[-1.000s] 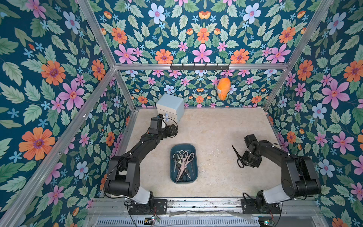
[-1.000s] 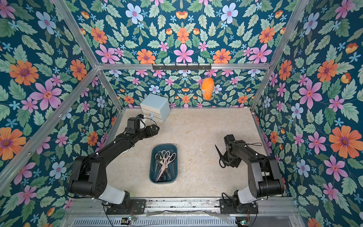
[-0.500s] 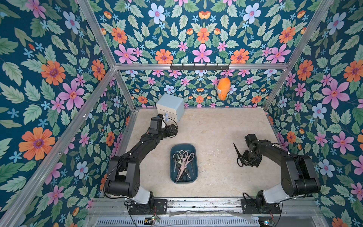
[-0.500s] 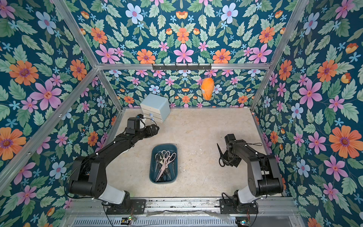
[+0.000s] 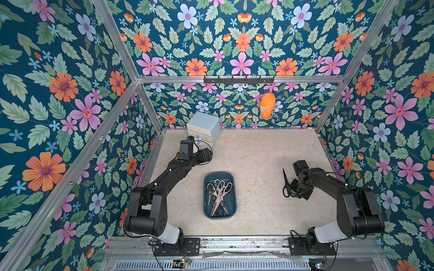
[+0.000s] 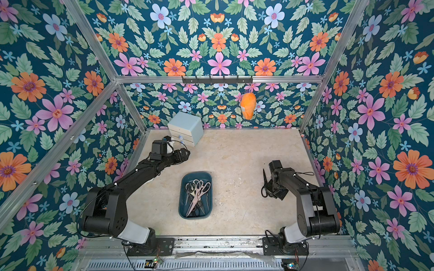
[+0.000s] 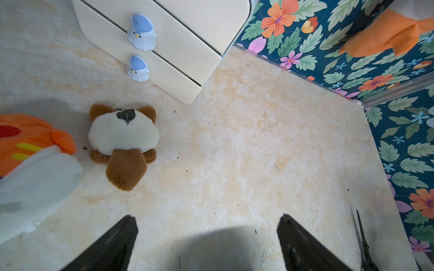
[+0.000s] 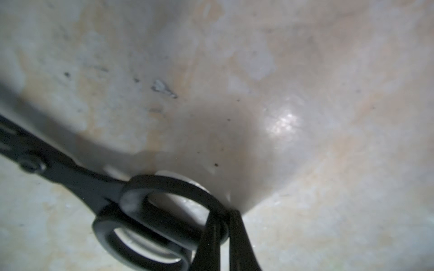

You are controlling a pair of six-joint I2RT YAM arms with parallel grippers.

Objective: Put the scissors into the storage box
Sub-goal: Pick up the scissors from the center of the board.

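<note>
Black-handled scissors [image 5: 285,181], one ring pinched in the closed right end effector [image 8: 224,218], point at the far edge of the desk [image 5: 258,150]; the storage box [image 5: 219,174] lies leftward.

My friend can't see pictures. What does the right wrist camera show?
The right gripper pinches one handle ring of the black scissors, whose blades run out of the picture. Behind them is a blurry, pale marbled table.

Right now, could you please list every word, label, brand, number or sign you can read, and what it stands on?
No text is readable in any view.
Dark tag on the brown-and-white plush bear: marks too blurred to read.
White label on the hanging orange plush: too small to read.
</note>
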